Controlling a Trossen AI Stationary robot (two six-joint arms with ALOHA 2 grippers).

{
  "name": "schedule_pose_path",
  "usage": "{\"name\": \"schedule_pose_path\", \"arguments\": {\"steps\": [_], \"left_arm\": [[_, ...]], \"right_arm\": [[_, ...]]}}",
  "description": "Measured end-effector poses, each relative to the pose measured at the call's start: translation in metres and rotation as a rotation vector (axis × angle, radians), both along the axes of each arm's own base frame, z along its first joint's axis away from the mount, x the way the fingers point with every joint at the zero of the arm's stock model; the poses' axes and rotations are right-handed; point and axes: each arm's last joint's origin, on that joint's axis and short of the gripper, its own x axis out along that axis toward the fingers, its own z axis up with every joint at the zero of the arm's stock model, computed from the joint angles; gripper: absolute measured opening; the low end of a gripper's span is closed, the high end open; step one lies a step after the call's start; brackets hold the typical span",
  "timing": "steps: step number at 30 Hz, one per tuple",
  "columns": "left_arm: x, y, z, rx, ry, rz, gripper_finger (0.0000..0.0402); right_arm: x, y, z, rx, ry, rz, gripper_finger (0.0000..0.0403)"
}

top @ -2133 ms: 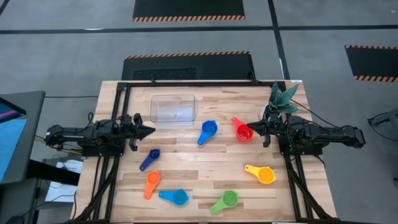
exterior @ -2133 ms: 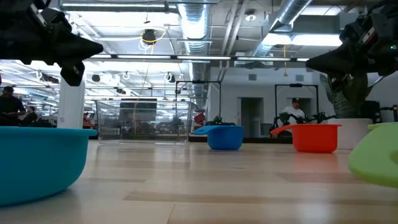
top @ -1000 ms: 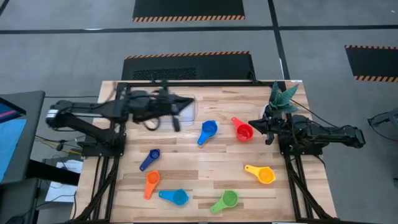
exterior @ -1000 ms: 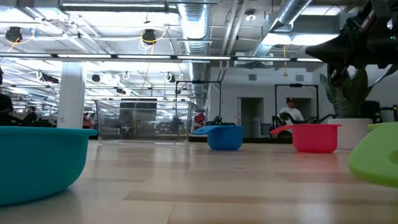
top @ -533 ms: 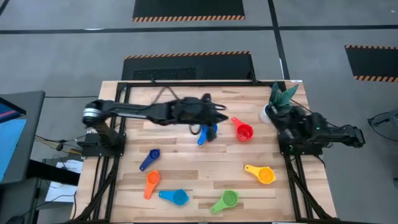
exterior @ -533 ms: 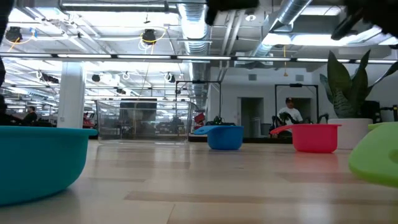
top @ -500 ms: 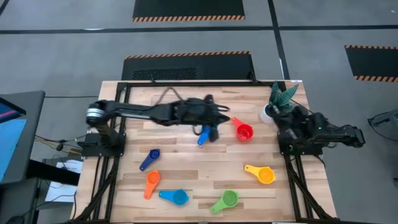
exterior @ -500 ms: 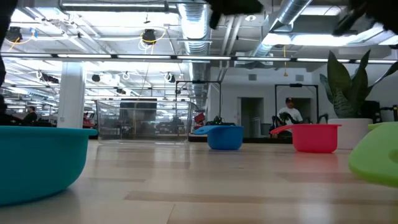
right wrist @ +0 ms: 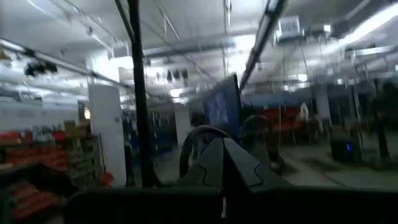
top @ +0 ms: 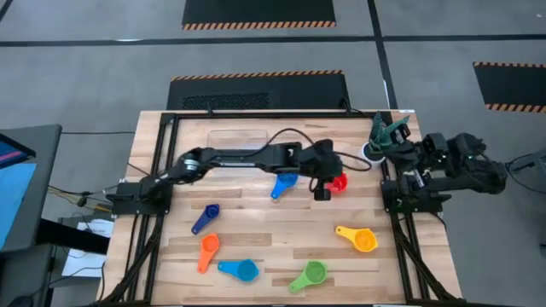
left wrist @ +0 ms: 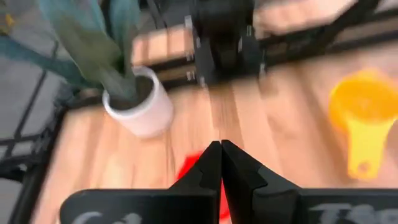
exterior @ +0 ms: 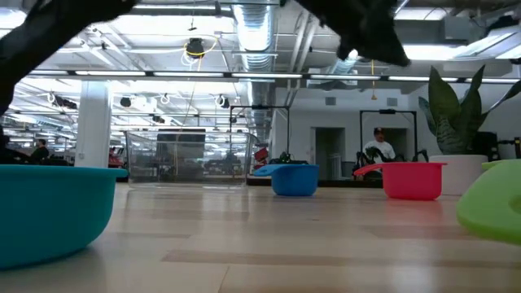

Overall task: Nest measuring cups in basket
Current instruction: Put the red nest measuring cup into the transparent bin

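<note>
My left arm reaches across the table. Its gripper [top: 328,177] [left wrist: 221,155] is shut and hovers above the red cup [top: 339,182] [exterior: 411,180] [left wrist: 189,171] without touching it. My right gripper [right wrist: 222,149] is shut, drawn back at the right edge and pointing into the room. The blue cup [top: 285,180] [exterior: 295,180], dark blue cup [top: 206,218], orange cup [top: 207,251], light blue cup [top: 240,269] [exterior: 49,212], green cup [top: 310,275] [exterior: 492,207] and yellow cup [top: 359,239] [left wrist: 364,109] rest on the table. The clear basket [top: 235,141] [exterior: 183,159] stands at the far side, partly under my left arm.
A white plant pot [top: 373,152] [left wrist: 140,111] with green leaves stands at the far right corner, close to the red cup. My left arm [top: 247,158] spans the table's far half. Bare wood lies in the middle between the cups.
My left arm has swung from the far left side over the basket and the blue cup toward the table's right, ending above the red cup. My right arm has pulled back toward the right edge and tipped upward, away from the red cup.
</note>
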Motion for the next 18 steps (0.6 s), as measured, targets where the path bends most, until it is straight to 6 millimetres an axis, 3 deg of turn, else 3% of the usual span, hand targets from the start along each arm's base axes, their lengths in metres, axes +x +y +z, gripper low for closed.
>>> {"name": "schedule_pose_path", "arguments": {"steps": [4, 18], "left_arm": [[0.004, 0.004, -0.034, -0.01, 0.088, -0.017, 0.0007], [0.005, 0.01, -0.043, 0.021, 0.103, -0.095, 0.0145]], "right_arm": [[0.005, 0.0, 0.005, -0.006, 0.046, 0.005, 0.0018], [-0.013, 0.002, 0.034, -0.082, -0.057, 0.06, 0.0025]]}}
